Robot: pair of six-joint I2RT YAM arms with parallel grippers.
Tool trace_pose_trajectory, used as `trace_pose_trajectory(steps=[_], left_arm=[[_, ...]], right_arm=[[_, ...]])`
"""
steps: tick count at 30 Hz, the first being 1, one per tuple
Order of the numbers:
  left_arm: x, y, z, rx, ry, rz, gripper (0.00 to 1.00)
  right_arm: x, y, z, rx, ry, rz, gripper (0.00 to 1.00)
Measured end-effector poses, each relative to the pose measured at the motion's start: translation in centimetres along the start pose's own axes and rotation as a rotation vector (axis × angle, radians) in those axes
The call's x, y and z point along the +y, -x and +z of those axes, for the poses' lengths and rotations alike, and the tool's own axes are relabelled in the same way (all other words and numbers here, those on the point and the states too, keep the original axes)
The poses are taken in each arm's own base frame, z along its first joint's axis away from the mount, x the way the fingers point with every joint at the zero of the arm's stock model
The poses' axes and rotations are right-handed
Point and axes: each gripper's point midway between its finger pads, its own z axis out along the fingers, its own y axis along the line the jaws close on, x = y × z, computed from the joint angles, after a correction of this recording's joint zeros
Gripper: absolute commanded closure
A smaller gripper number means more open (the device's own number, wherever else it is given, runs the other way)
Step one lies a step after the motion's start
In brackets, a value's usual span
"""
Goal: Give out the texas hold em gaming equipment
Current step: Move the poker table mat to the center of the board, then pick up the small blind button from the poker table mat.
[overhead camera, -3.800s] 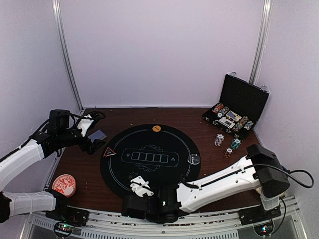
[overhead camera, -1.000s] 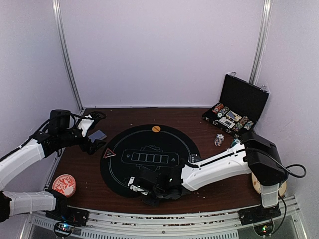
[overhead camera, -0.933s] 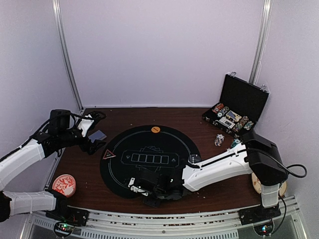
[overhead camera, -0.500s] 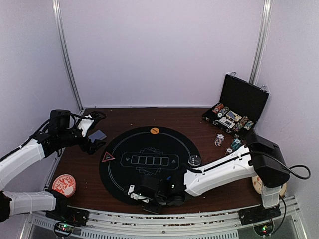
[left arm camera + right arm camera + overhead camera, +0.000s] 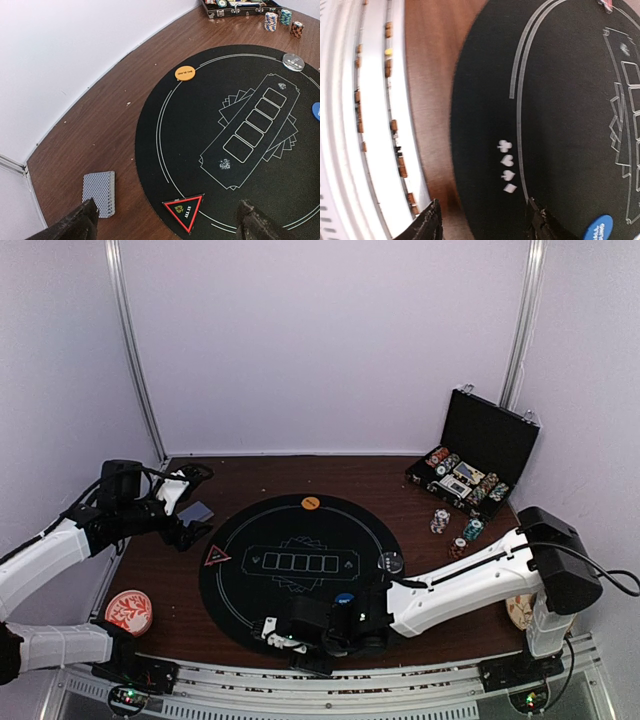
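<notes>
My left gripper (image 5: 165, 231) is open and empty, above the table's left side (image 5: 188, 528). A grey-blue card deck (image 5: 99, 193) lies under its left finger, off the black round mat (image 5: 210, 165). A red triangle marker (image 5: 184, 210) lies on the mat's edge between the fingers. An orange disc (image 5: 185, 73) sits on the mat's far rim. My right gripper (image 5: 485, 232) is open and empty, low over the mat's near edge (image 5: 285, 638). A blue disc (image 5: 598, 230) lies on the mat just beside it (image 5: 344, 598). A dark disc (image 5: 390, 562) sits at the mat's right edge.
Three chip stacks (image 5: 440, 521) stand right of the mat, in front of an open black case (image 5: 470, 455) holding more chips and cards. A red-and-white dish (image 5: 129, 609) sits at the near left. The metal rail (image 5: 375, 125) runs along the near edge.
My right gripper has moved slightly right over the near edge of the mat. The blue disc now shows on the mat behind it. The left arm has not moved.
</notes>
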Motion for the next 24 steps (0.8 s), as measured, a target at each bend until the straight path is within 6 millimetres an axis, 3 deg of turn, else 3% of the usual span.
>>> trace_pose_trajectory(steps=[5, 10, 18, 24], left_arm=[[0.0, 0.0, 0.0, 0.000, 0.000, 0.000, 0.02], [0.0, 0.0, 0.0, 0.000, 0.000, 0.000, 0.02], [0.0, 0.0, 0.0, 0.000, 0.000, 0.000, 0.02], [0.0, 0.0, 0.0, 0.000, 0.000, 0.000, 0.02]], right_arm=[[-2.4, 0.2, -0.1, -0.010, -0.128, 0.058, 0.31], [-6.4, -0.3, -0.2, -0.025, -0.266, 0.197, 0.21], [-12.8, -4.5, -0.6, 0.006, -0.447, 0.449, 0.14], [-15.2, -7.8, -0.9, 0.033, -0.483, 0.576, 0.15]])
